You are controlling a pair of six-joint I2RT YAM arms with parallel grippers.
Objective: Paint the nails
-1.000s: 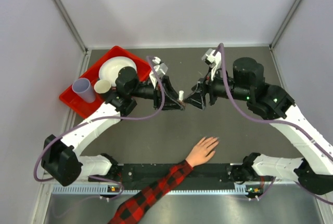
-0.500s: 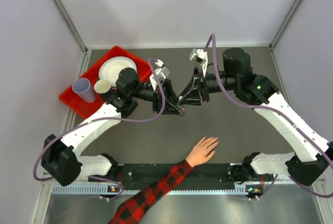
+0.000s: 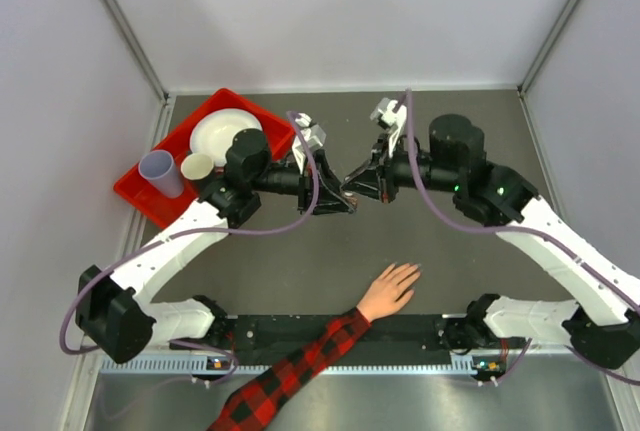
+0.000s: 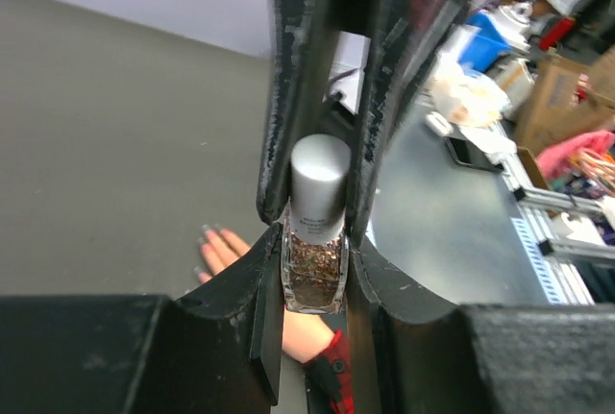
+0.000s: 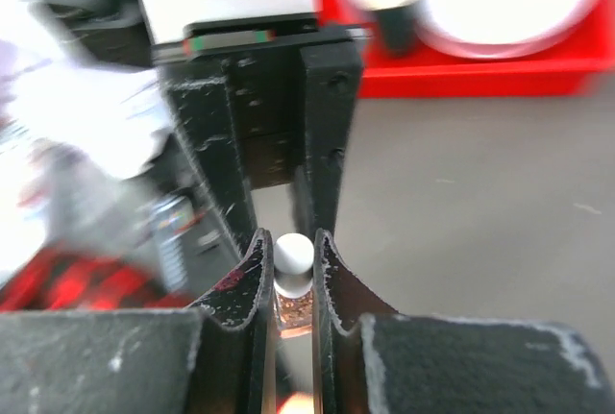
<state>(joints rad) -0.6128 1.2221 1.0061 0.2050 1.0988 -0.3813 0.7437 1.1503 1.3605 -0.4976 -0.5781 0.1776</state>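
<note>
The left gripper [image 3: 341, 202] squeezes the bottle [image 4: 312, 275]. The right gripper [image 5: 291, 258] pinches its cap [image 5: 293, 252]. The nails [image 3: 411, 271] sit on the hand [image 3: 389, 290], well apart from both. A crooked twist could slip and spill.

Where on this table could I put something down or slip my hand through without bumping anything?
Bare dark grey tabletop lies just beyond the peach hand with plaid sleeve, and in the far-right corner. Crowded: the red plastic tray far left, and the middle, where left gripper and right gripper both clamp a white-capped glitter polish bottle.
</note>
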